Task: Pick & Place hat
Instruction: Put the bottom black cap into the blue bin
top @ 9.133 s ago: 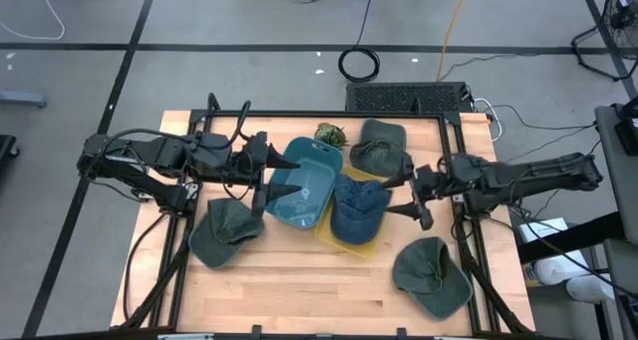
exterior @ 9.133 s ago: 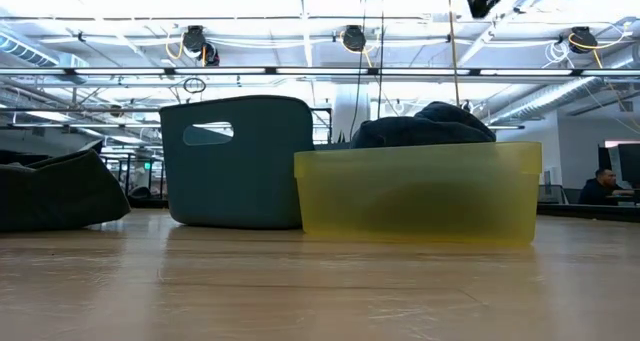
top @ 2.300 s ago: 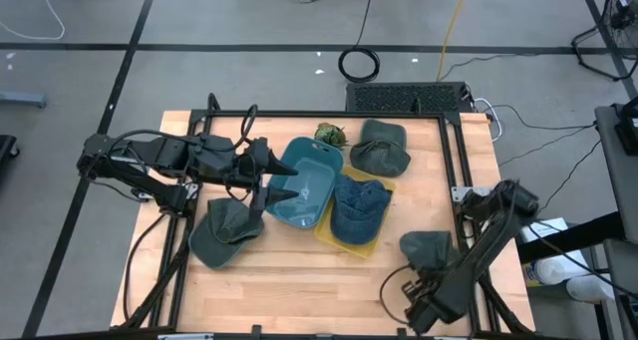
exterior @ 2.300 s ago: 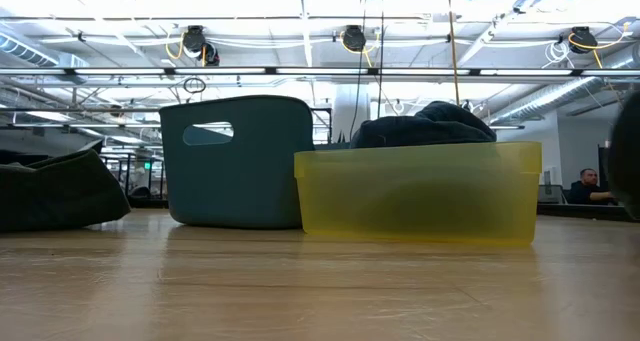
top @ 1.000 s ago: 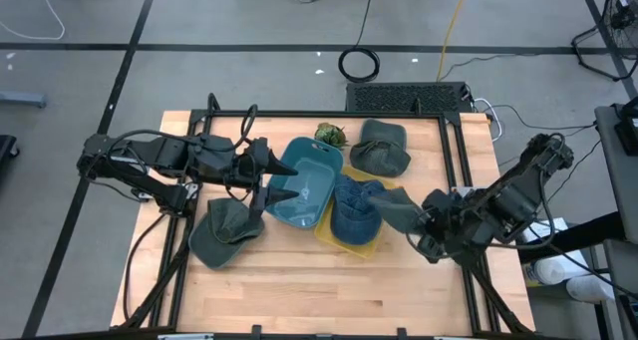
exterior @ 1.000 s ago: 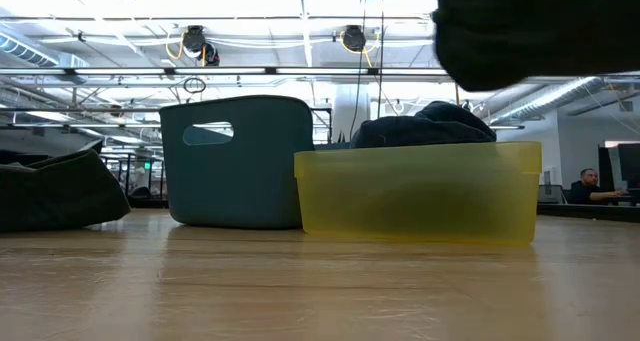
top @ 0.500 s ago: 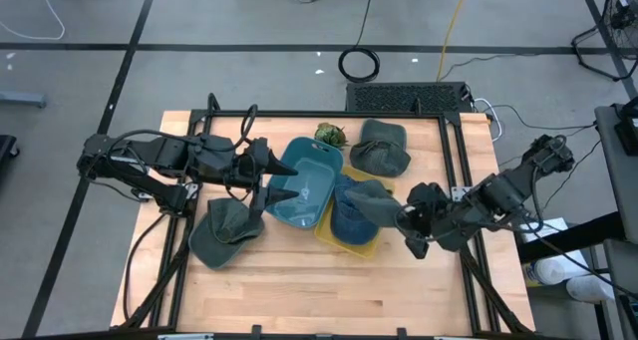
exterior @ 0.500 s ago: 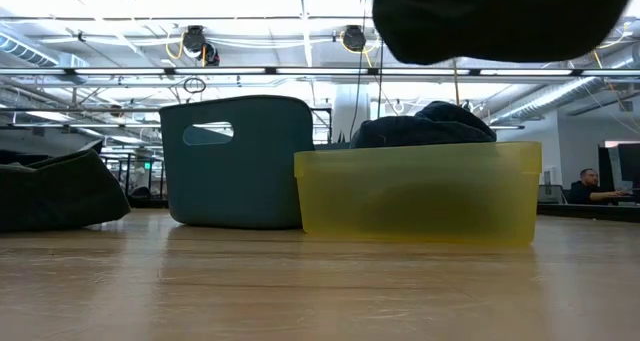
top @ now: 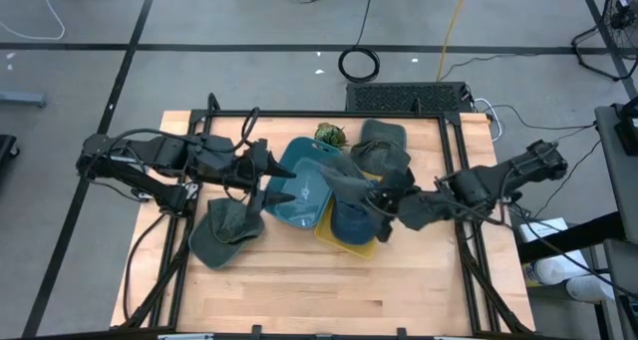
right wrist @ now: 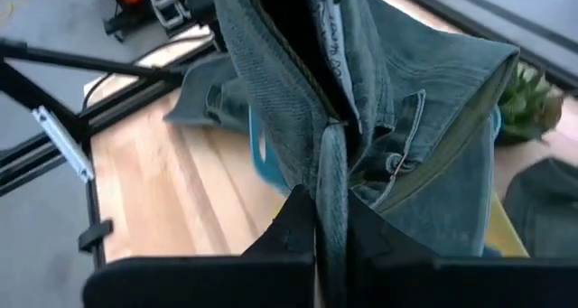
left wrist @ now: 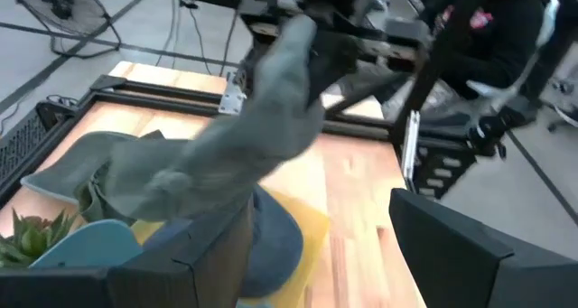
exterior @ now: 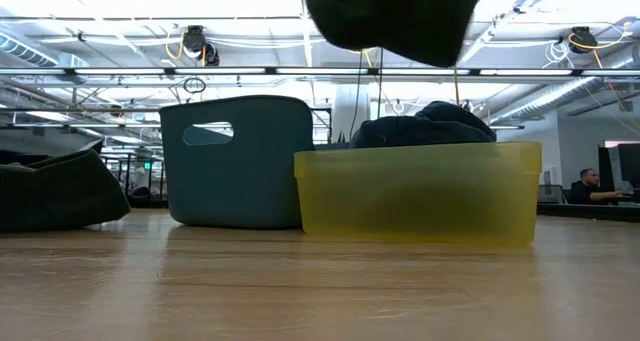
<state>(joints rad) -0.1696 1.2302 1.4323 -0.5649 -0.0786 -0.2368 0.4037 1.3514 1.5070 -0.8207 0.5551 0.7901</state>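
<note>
Denim underfoot: on my far left a green hat (top: 221, 230) lies flat on the wooden table (top: 299, 290), untouched and out of this step.
Left gripper (top: 282, 176): my left fingers (left wrist: 452, 245) hang spread and empty at the near rim of the teal bin (top: 304, 192); I judge they should wait there and keep clear of the drop path.
Teal bin: open-topped and looks empty, just left of the yellow bin (exterior: 418, 193) and touching or nearly touching it.
Carried hat (top: 351, 183): grey-green, dangling above the seam between the two bins, its brim reaching over the teal one; in the low view it hangs well above both rims.
Yellow bin: already holds a blue hat (top: 354, 212) heaped above its rim.
Right gripper (top: 384, 202): my right fingers are clenched on a fold of the carried hat, cloth bunched between them in my wrist view.
Which bin: I cannot tell from here which is meant; I judge the teal one, since the hat leans that way.
Doing it well: I'd carry the bulk fully over the chosen opening, lower until the cloth sags inside the walls, then let go, so the brim doesn't catch a rim and drape across both.
Far right: another green hat (top: 382, 146) rests at the back of the table beside a small plant (top: 330, 134).
</note>
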